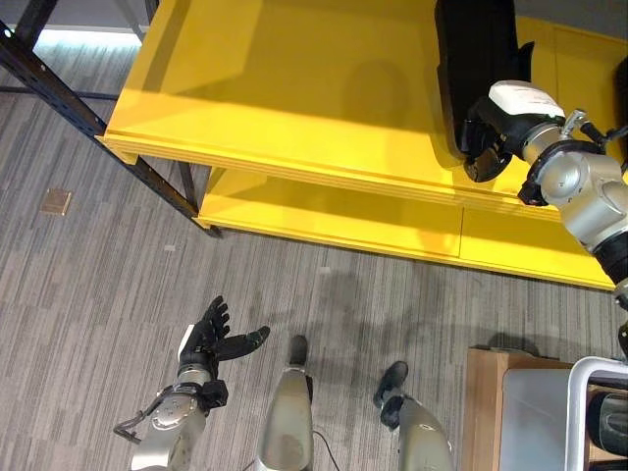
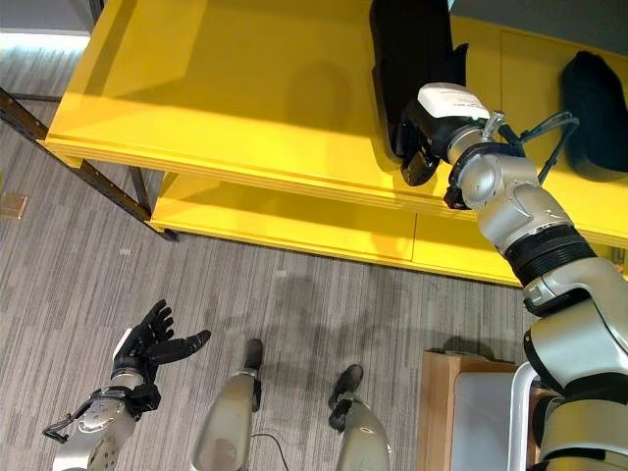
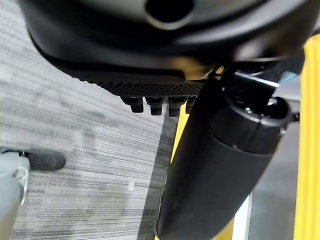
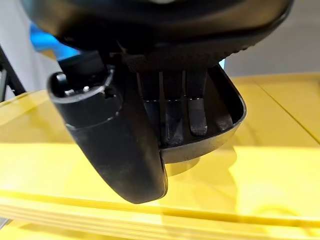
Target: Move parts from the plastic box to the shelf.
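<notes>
A long black moulded part (image 1: 476, 49) is held just above the top board of the yellow shelf (image 1: 294, 98), near its front edge. My right hand (image 2: 417, 147) reaches up to the part's near end. In the right wrist view its fingers (image 4: 172, 120) lie inside the part's curved shell (image 4: 227, 117) and its thumb (image 4: 115, 150) curls round the outside, pinching it. My left hand (image 1: 211, 334) hangs low over the carpet at the lower left, fingers spread and holding nothing; its straight thumb (image 3: 215, 165) shows in the left wrist view.
A second black part (image 2: 594, 98) lies further right on the same board. A lower yellow board (image 1: 343, 221) sits beneath. The shelf's dark metal leg (image 1: 59, 93) slants at the left. A pale plastic box (image 1: 589, 378) holding a dark part stands at the lower right beside a brown board (image 1: 483, 402).
</notes>
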